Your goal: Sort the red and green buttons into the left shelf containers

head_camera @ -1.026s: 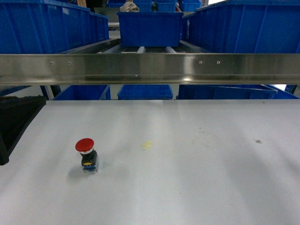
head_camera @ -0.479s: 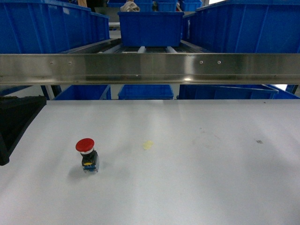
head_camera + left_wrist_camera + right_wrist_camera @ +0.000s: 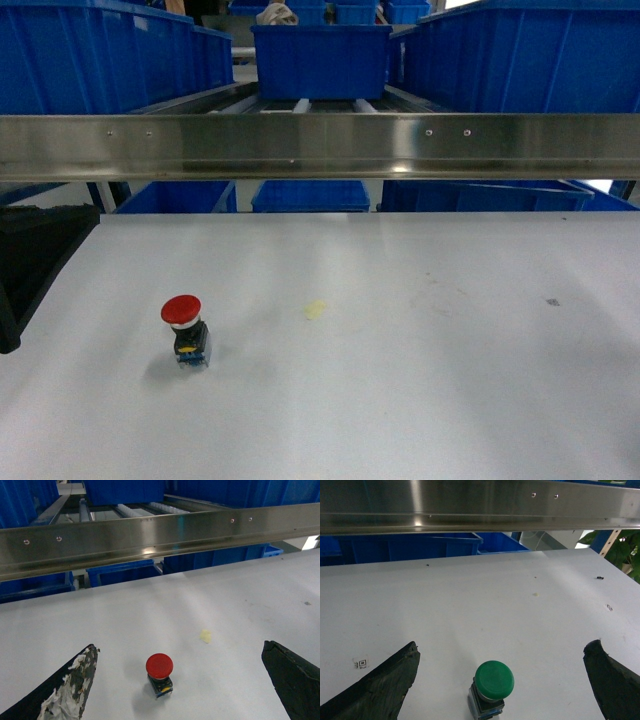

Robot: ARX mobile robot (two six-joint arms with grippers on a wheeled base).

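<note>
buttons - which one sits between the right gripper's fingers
The green button, seen standing upright in the right wrist view between the open right gripper. The red button stands between the left gripper's open fingers instead.

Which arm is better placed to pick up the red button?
Left. The red button stands between the open left gripper fingers; the right gripper frames the green button.

red button (image 3: 184, 330) upright on white table | green button (image 3: 493, 687) upright | blue bins (image 3: 95, 55) on shelf
</note>
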